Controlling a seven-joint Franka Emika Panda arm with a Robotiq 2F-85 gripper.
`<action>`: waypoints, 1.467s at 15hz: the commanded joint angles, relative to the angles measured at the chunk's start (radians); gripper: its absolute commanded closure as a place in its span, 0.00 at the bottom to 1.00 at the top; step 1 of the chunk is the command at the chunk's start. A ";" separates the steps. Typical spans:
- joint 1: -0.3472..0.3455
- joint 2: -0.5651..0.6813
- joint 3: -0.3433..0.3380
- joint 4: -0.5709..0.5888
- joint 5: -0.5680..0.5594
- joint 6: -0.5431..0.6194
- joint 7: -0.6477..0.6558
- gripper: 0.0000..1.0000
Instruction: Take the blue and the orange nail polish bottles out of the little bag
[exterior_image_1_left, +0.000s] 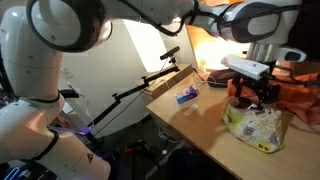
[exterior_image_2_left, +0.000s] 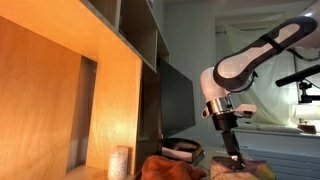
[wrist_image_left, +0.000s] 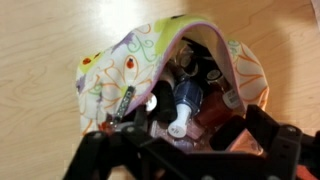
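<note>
1. Above the little bag (exterior_image_1_left: 255, 128), in an exterior view, the hand (exterior_image_1_left: 257, 95) hangs just over the bag's mouth, jaws spread and holding nothing. The bag stands on the wooden counter (exterior_image_1_left: 200, 122). An orange-red cloth (exterior_image_1_left: 300, 95) lies just beside the bag. A small blue object (exterior_image_1_left: 187, 95) lies well apart from the bag on the same counter; its kind cannot be told.
2. Beside the bag's place, in an exterior view, the arm (exterior_image_2_left: 235, 75) bends down and the hand (exterior_image_2_left: 233, 152) points mostly downward. The bag itself can be made out there. A flat dark case (exterior_image_2_left: 183, 152) lies near the cloth (exterior_image_2_left: 165, 168).
3. Inside the bag (wrist_image_left: 125, 65), in the wrist view, several bottles crowd the open mouth, with a blue bottle (wrist_image_left: 185, 100) with a white cap at the middle. The dark fingers (wrist_image_left: 100, 155) stand wide apart on either side of the mouth, touching no bottle.
</note>
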 joint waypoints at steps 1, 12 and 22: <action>0.004 -0.095 -0.006 -0.154 -0.011 0.071 -0.012 0.00; -0.021 -0.113 0.020 -0.198 0.038 0.164 -0.039 0.00; -0.047 -0.214 0.050 -0.287 0.119 0.259 -0.133 0.27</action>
